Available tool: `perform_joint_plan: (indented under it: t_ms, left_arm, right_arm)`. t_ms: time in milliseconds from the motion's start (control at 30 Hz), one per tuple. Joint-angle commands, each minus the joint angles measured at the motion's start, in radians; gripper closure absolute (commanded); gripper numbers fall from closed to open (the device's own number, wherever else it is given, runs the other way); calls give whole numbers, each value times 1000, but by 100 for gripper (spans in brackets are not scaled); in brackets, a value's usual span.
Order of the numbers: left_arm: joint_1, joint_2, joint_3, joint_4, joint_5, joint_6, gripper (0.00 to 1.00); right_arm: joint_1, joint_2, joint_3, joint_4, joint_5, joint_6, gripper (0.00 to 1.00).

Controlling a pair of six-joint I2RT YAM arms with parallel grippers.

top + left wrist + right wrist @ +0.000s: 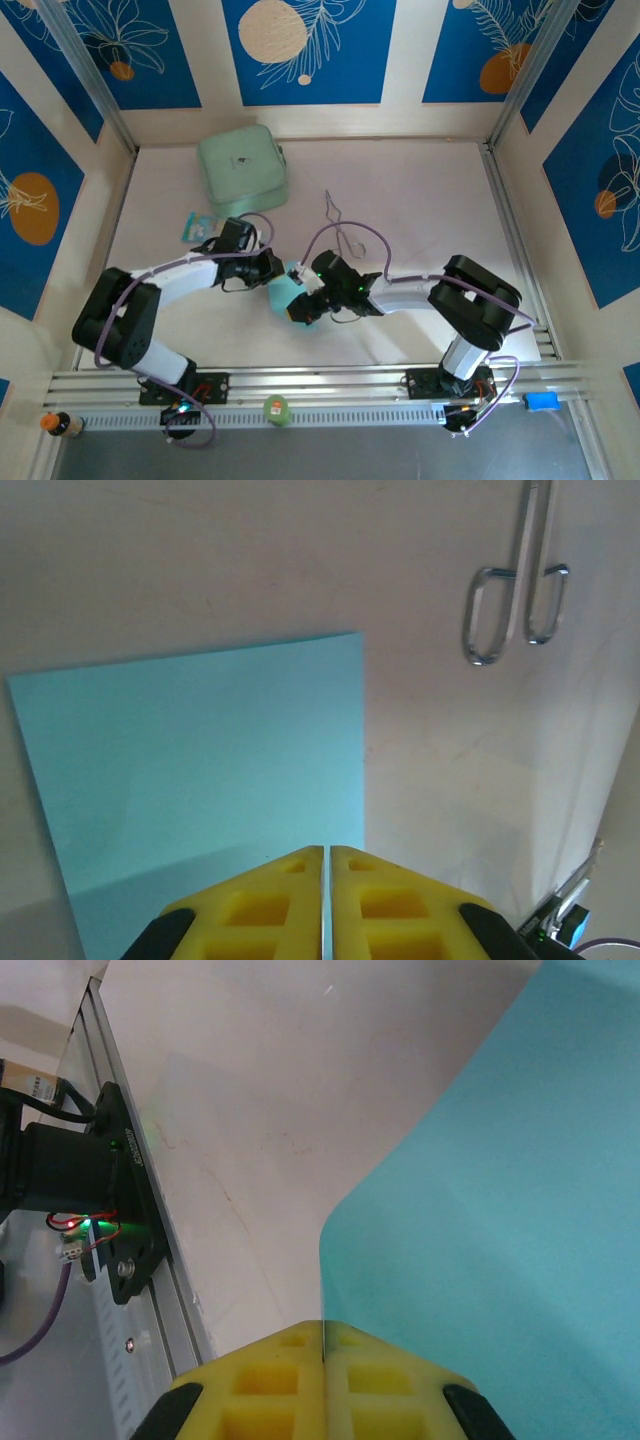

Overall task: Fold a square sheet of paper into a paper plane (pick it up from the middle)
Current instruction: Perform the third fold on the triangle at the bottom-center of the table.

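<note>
**A:** Which step is this?

**B:** Early one, no crease yet. Over the bench's (pixel 420 200) near middle, the sheet (pixel 285 297) sits between both arms. The right end effector (pixel 323 1325) clamps its edge, and the left end effector (pixel 327 848) is still closing on it. Next up, I'd guess: line the edges up carefully.

A plain cyan square sheet of paper (pixel 200 770) — sharp-cornered, mostly flat — lies mid-bench (pixel 420 200). One side curves upward.
</note>
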Motion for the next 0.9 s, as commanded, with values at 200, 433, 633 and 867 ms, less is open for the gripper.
perform_joint_plan:
  t_ms: [200, 433, 633, 867]
  left_arm:
    - [-14, 151, -3, 45, -5, 36, 95]
    - [-14, 187, -26, 69, 2, 38, 95]
    - [-14, 197, -21, 70, 7, 36, 95]
    - [-14, 196, -16, 68, 11, 31, 95]
  right_arm:
    - [-20, 29, -9, 19, -42, 21, 98]
    - [-41, 36, 9, -71, 42, -21, 98]
    - [-65, 36, 9, -106, 71, -55, 98]
    - [-92, 27, 26, -133, 88, -85, 98]
